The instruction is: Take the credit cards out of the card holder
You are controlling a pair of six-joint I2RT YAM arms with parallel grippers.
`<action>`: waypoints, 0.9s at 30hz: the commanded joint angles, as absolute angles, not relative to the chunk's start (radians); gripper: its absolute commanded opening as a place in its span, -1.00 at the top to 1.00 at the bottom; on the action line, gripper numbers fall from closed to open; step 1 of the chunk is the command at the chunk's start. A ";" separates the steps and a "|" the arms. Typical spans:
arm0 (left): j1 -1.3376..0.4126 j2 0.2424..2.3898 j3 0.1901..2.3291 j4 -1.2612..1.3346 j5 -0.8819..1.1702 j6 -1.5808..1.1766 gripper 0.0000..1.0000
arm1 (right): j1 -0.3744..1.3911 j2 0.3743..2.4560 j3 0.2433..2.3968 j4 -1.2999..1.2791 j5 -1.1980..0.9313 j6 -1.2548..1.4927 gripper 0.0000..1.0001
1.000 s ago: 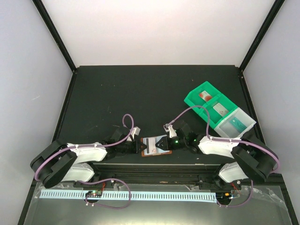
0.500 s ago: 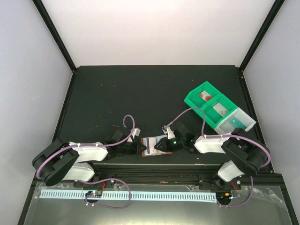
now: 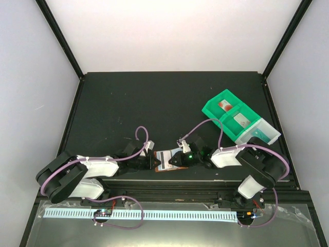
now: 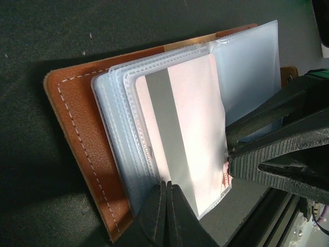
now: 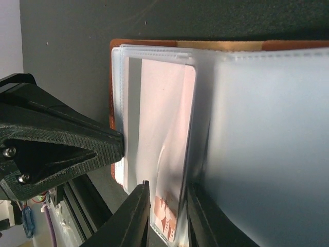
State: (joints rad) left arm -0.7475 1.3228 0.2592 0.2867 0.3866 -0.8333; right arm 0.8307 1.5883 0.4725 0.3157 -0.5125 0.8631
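Near the table [image 3: 128, 103] edge, my left gripper [image 4: 167, 206] pinched the open brown card holder [image 4: 77, 134] by its clear sleeves while my right gripper [image 5: 168, 198] straddled the edge of a pale, grey-striped credit card [image 4: 185, 128]

- My left arm [image 3: 95, 167] and right arm [image 3: 231, 157] both wear white shells over black joints, with bulky rounded black shoulders.
- A purple cable [image 3: 136, 136] runs along each arm and loops free near the wrist.
- I see a small green light [image 3: 186, 152] glowing on the right wrist.
- The left gripper [image 3: 152, 161] and right gripper [image 3: 174, 160] are matte black plastic, with fingers that taper to wedge points.
- Up close, the finger sides are finely ribbed, and two small screws [image 5: 7, 152] sit in the left gripper's flank.
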 commanded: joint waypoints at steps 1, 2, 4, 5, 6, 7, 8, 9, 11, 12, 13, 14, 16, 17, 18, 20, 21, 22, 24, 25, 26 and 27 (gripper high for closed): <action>-0.756 1.347 0.273 0.246 0.364 -0.816 0.97 | 0.843 1.609 0.459 0.377 -0.530 0.877 0.57; -0.756 1.347 0.274 0.241 0.363 -0.815 0.97 | 0.844 1.610 0.459 0.377 -0.529 0.877 0.59; -0.756 1.348 0.275 0.235 0.359 -0.815 0.97 | 0.845 1.605 0.454 0.375 -0.519 0.878 0.63; -0.757 1.348 0.275 0.232 0.358 -0.815 0.97 | 0.845 1.600 0.449 0.373 -0.513 0.877 0.66; -0.757 1.349 0.275 0.227 0.357 -0.815 0.97 | 0.844 1.592 0.446 0.371 -0.506 0.878 0.70; -0.757 1.349 0.276 0.224 0.355 -0.814 0.97 | 0.844 1.584 0.443 0.364 -0.497 0.876 0.73; -0.757 1.349 0.276 0.220 0.353 -0.812 0.97 | 0.845 1.574 0.440 0.355 -0.489 0.873 0.78; -0.756 1.350 0.277 0.216 0.350 -0.811 0.97 | 0.845 1.566 0.437 0.349 -0.481 0.870 0.83; -0.756 1.349 0.277 0.210 0.345 -0.809 0.97 | 0.844 1.554 0.433 0.335 -0.468 0.868 0.87; -0.756 1.348 0.277 0.206 0.342 -0.809 0.97 | 0.845 1.549 0.432 0.329 -0.465 0.867 0.88; -0.756 1.350 0.278 0.198 0.339 -0.807 0.97 | 0.845 1.545 0.430 0.324 -0.462 0.866 0.88; -0.756 1.350 0.283 0.187 0.332 -0.808 0.97 | 0.844 1.540 0.428 0.319 -0.456 0.865 0.88; -0.757 1.350 0.290 0.165 0.322 -0.803 0.97 | 0.844 1.532 0.425 0.311 -0.445 0.863 0.88; -0.756 1.350 0.291 0.159 0.320 -0.802 0.97 | 0.845 1.530 0.424 0.307 -0.441 0.862 0.87; -0.756 1.349 0.291 0.160 0.318 -0.801 0.97 | 0.844 1.529 0.423 0.304 -0.439 0.862 0.87; -0.756 1.350 0.293 0.157 0.315 -0.801 0.97 | 0.844 1.532 0.425 0.297 -0.436 0.864 0.84; -0.756 1.351 0.293 0.155 0.313 -0.801 0.97 | 0.844 1.533 0.425 0.295 -0.433 0.863 0.81; -0.757 1.351 0.294 0.152 0.312 -0.800 0.97 | 0.843 1.534 0.426 0.292 -0.430 0.859 0.80; -0.756 1.354 0.295 0.149 0.309 -0.799 0.97 | 0.843 1.534 0.427 0.287 -0.426 0.853 0.80; -0.757 1.354 0.295 0.147 0.308 -0.799 0.97 | 0.842 1.534 0.428 0.289 -0.428 0.850 0.80; -0.756 1.355 0.295 0.147 0.308 -0.798 0.97 | 0.843 1.534 0.428 0.290 -0.429 0.849 0.82; -0.757 1.356 0.294 0.147 0.308 -0.798 0.97 | 0.843 1.533 0.427 0.291 -0.431 0.849 0.83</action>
